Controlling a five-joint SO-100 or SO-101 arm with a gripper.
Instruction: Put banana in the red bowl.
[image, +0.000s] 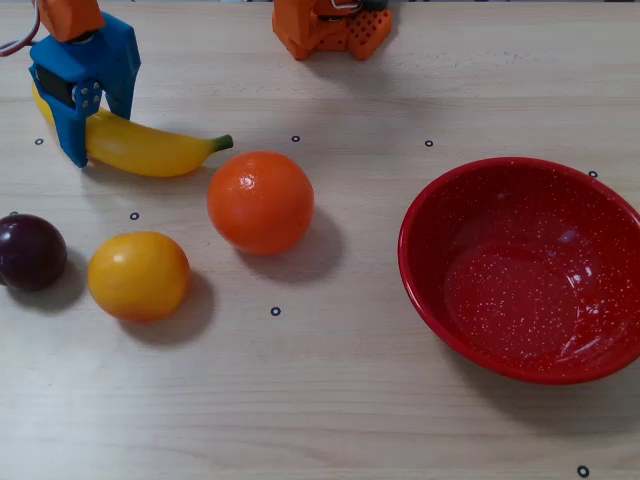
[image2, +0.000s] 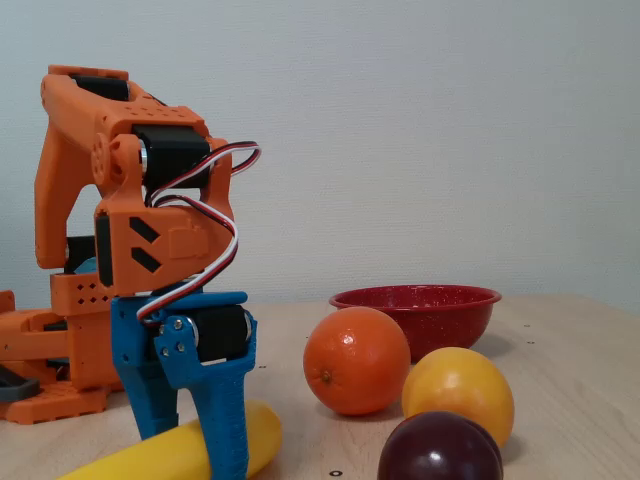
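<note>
**Blue hand closed around the banana at the far left of the worktop**

The blue 2-finger hand (image: 97, 140) stands over the thick end of the long curved yellow banana (image: 150, 152), in the upper left corner of the overhead view. Its 2 fingers come down on both sides of the fruit and press on it, so the hand is gripping the banana. In the fixed view the same hand (image2: 195, 450) points straight down, with 1 blue finger (image2: 226, 430) in front of the yellow banana (image2: 175, 455) and the other behind it. The banana lies low, at the pale wooden worktop (image: 330, 400); I cannot tell if it touches the surface or is a little lifted. Its small dark green stem tip points to the right in the overhead view, toward the round orange fruit (image: 260, 202), and is near it but not touching.

The large glossy red bowl with white speckles (image: 430, 290) sits at the right side of the overhead view, well apart from the banana, and it holds no fruit. The orange fruit is between the banana and the bowl. Below the banana in the same view are a round yellow-orange fruit (image: 138, 275) and, at the left edge, a dark purple round fruit (image: 30, 252). The orange base of the arm (image: 330, 28) is at the top edge.
</note>
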